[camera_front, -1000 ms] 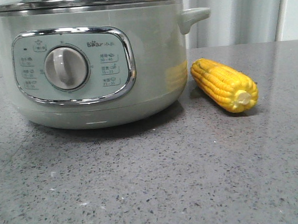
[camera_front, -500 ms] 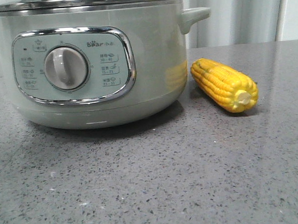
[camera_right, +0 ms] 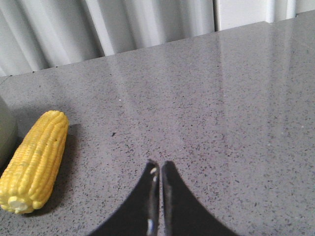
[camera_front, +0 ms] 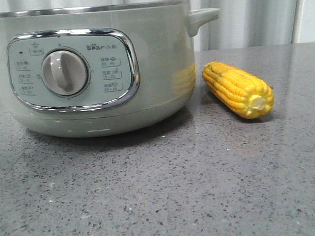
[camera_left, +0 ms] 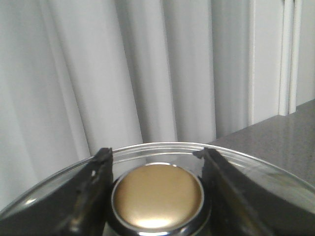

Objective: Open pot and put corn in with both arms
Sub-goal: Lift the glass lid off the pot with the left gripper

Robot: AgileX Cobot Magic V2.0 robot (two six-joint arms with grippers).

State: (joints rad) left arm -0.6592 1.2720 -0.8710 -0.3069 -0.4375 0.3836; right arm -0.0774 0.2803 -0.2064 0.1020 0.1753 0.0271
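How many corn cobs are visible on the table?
1. The corn lies on the table beside the pot, at its right. The pot's inside cannot be seen.

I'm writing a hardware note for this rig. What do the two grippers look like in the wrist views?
Only the fingers show. The left gripper has two dark, matte black fingers with slightly worn tips. The right gripper has two black fingers that curve and taper to narrow points. No cables, markings or arm links are visible.

Kitchen-like test bench, grey speckled stone countertop (camera_front: 203, 189), pale pleated curtain (camera_left: 123, 73) behind, electric cooker (camera_front: 160, 59)
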